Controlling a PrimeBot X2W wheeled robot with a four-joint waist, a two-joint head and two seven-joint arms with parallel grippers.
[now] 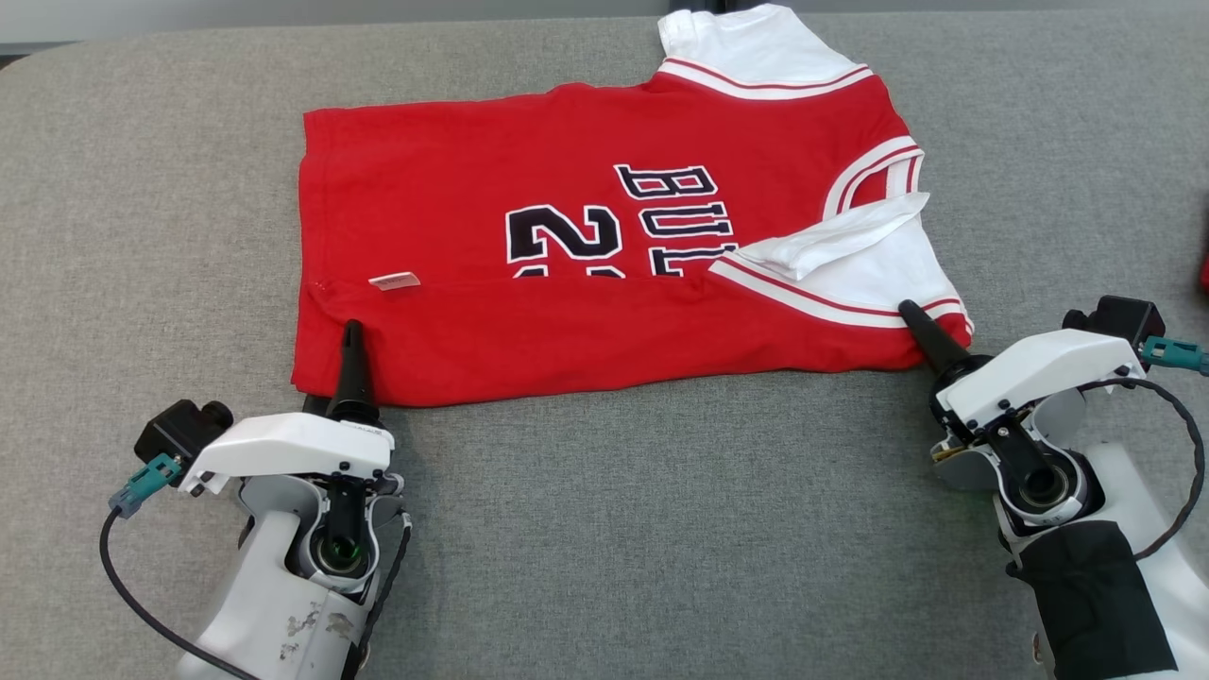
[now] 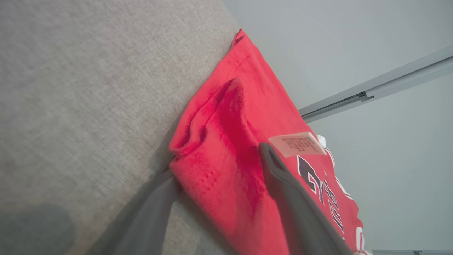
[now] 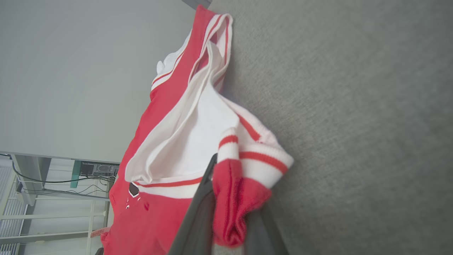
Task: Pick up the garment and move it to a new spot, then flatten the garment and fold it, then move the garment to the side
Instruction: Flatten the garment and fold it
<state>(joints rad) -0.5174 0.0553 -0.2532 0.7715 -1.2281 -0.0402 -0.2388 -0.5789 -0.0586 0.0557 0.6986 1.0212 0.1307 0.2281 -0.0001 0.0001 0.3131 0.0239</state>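
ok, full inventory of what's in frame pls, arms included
garment: one, red with white sleeves, partly folded, mid-table
label: one, white, on the garment towards its left end
table: one, grey fabric top, under the garment
red item: one, cut off at the right edge, cannot identify
left gripper: one, dark fingers, shut on the garment's near left corner
right gripper: one, dark fingers, shut on the garment's near right corner

The garment (image 1: pixel 453 161) is soft, matt knit cloth, ribbed at the striped trim; its label (image 1: pixel 394 280) may be thin paper. The table cover (image 1: pixel 604 529) is coarse grey woven fabric. The left gripper (image 1: pixel 351 331) and right gripper (image 1: pixel 911 312) have smooth white plastic shells and matt dark fingers (image 1: pixel 351 378).
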